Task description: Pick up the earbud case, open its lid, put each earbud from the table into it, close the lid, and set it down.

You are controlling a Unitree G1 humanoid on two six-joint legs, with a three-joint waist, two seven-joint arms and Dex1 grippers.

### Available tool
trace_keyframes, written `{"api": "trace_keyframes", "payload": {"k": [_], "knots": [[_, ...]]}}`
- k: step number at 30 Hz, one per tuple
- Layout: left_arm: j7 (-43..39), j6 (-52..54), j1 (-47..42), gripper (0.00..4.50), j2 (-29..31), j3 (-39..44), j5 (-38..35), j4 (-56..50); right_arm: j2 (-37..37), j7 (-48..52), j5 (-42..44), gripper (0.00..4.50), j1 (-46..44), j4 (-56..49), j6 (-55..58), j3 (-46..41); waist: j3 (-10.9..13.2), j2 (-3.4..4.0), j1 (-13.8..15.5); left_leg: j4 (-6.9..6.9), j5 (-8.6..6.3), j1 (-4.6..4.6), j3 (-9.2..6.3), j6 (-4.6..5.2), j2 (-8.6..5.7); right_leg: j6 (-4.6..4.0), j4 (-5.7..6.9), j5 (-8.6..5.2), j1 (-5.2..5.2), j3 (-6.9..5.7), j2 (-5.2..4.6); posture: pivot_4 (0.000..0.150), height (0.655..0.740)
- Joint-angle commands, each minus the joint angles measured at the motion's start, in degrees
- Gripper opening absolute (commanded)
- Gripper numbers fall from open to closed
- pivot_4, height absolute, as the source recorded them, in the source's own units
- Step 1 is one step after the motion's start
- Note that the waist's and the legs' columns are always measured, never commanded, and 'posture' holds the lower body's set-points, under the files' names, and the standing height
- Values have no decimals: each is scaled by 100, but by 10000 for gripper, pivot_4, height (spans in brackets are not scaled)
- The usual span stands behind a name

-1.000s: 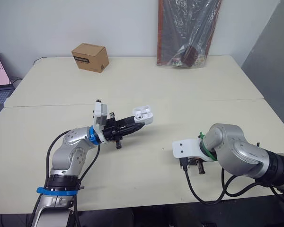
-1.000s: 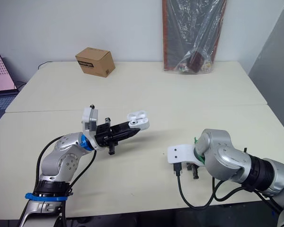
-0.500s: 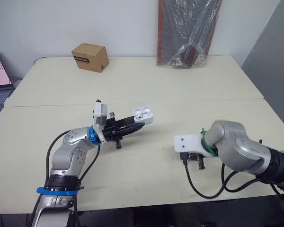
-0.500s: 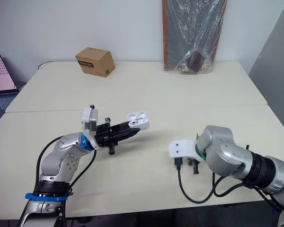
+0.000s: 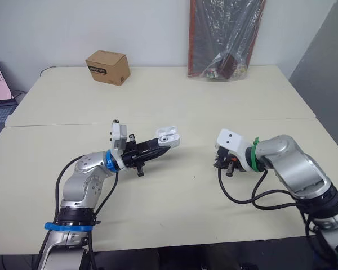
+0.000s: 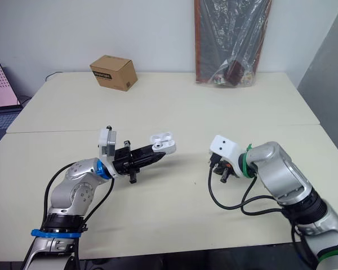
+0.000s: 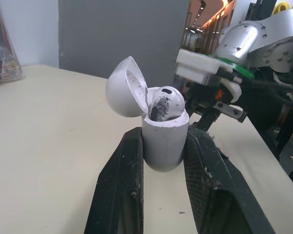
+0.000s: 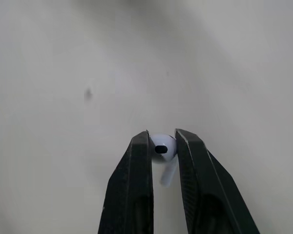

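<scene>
Left claw (image 5: 164,145) tight on one open case (image 7: 164,144), earbud (image 7: 165,101) inside; right claw (image 8: 162,138) tight on second earbud (image 8: 162,148).

Bright, even light; soft shadows.

The left arm (image 5: 84,180) is gleaming in rounded silver-grey shells, with a blue ring (image 5: 109,160) circling its wrist and a blue band (image 5: 67,226) hugging its base. A black cable (image 5: 61,183) is looping alongside. The right arm (image 5: 296,171) is wearing the same silver, with a green ring (image 5: 252,153) and a sagging black lead (image 5: 239,197). White boxy blocks (image 5: 120,135) are capping both wrists, and the left gripper (image 7: 163,139) is showing scuffed, dusty black fingers (image 7: 119,195).
</scene>
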Motion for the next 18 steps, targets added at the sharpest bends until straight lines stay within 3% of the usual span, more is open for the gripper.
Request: {"api": "trace_keyframes", "payload": {"k": [1, 7, 18], "knots": [[-19, -135, -96, 7780, -7, 61, -16, -84, 615, -509, 516, 3353, 371, -615, 8, -1071, 0, 0, -1, 0, 0, 0, -1, 0, 0, 0, 0, 0, 1, -1, 0, 1500, 7400], [-41, -136, -148, 7780, -26, 19, 4, -35, 1852, -1309, 1208, 3353, 752, -1230, -219, -2050, 1, 2, -4, 1, 0, 3, 1, 0, 1, 1, 1, 0, 2, 1, 3, 1500, 7400], [-75, -92, -246, 7780, -55, -57, 35, -11, 2503, -2035, 2193, 3353, 458, -1542, -625, -2131, 1, 3, -11, -1, 0, 3, 3, -1, 1, 1, 1, -1, 1, 4, 4, 1500, 7400]]}}
